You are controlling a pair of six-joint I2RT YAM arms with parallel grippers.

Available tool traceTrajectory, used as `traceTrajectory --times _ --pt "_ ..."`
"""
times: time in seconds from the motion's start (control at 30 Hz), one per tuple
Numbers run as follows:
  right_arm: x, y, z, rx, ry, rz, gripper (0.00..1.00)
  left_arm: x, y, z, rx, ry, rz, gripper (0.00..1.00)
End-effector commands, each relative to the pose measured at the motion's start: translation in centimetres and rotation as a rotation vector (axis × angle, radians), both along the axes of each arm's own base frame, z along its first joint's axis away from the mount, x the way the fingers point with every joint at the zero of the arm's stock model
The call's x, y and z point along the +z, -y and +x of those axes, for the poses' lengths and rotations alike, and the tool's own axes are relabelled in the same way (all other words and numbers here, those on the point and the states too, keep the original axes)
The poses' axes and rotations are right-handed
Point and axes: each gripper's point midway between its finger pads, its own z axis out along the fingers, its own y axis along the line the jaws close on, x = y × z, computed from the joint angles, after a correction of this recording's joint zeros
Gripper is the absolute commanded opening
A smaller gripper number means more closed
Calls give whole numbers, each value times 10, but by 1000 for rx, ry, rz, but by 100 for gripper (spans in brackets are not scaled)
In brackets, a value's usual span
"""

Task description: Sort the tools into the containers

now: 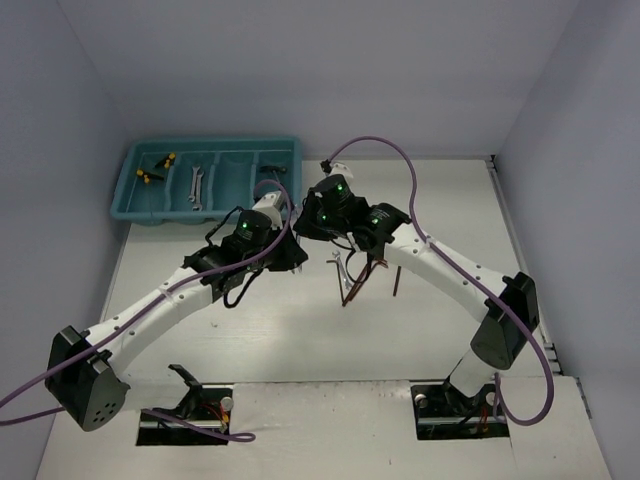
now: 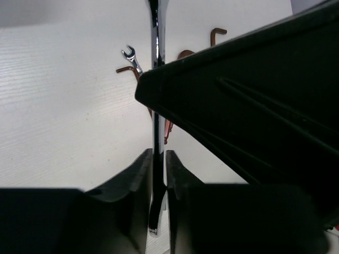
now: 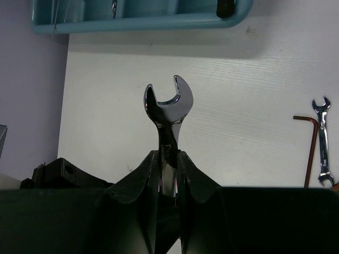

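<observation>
— White bench, pale grey walls. How are the arms posed?
— Both stretch inward, meeting by the teal tray's near right corner. Left fingers and right fingers each clamp a silver wrench there.

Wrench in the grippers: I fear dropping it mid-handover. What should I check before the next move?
1. Left gripper shut on the wrench: ok.
2. Right gripper shut on the wrench: ok.
3. Wrench slot in the teal tray has room: ok.
4. Route to the tray unobstructed: cannot tell.
5. All tools sorted: not ok; small wrench and red key lie outside it.
</observation>
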Motion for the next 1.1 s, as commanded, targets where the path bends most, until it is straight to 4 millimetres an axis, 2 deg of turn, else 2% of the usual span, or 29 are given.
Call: traceTrajectory --times 0.0,0.07,0.1,0.23,0.3,0.37,0.4,0.5,0.57,0.63,0.7,0.73,0.77,0.83,0.9,0.97,1.07 --pt "40 5 10 -35 80 106 0 44 1 17 37 126 -49 0" --pt "36 9 13 -39 78 93 2 46 -5 20 59 142 -20 0" --pt "34 11 15 -44 75 88 7 49 -7 22 70 149 -17 0" --pt "29 33 31 -86 74 72 48 41 -20 32 79 144 65 0" --pt "28 50 39 -112 72 70 64 40 -32 42 97 145 92 0" --pt "26 61 44 -116 66 68 68 38 -46 52 121 142 108 0" --pt "24 76 50 -132 67 59 71 37 -61 63 140 137 122 0" --pt "19 109 60 -158 79 20 72 35 -97 91 170 141 217 0" --pt "9 121 59 -147 81 -31 72 35 -127 106 208 141 276 0" --pt "2 134 58 -137 93 -82 72 42 -148 131 228 164 337 0" --pt "-14 143 53 -131 82 -136 72 38 -181 156 255 151 418 0" --pt "-20 147 52 -130 82 -167 72 47 -193 168 269 165 441 0" --pt "-28 152 50 -129 72 -198 72 37 -216 184 283 130 487 0" --pt "-45 159 46 -111 44 -264 71 53 -236 207 316 162 513 0" --pt "-59 162 42 -84 10 -313 70 37 -258 232 334 126 545 0" --pt "-68 164 39 -60 -7 -346 69 41 -284 256 379 135 562 0" --pt "-76 165 37 -28 -18 -381 67 16 -304 283 384 90 603 0"
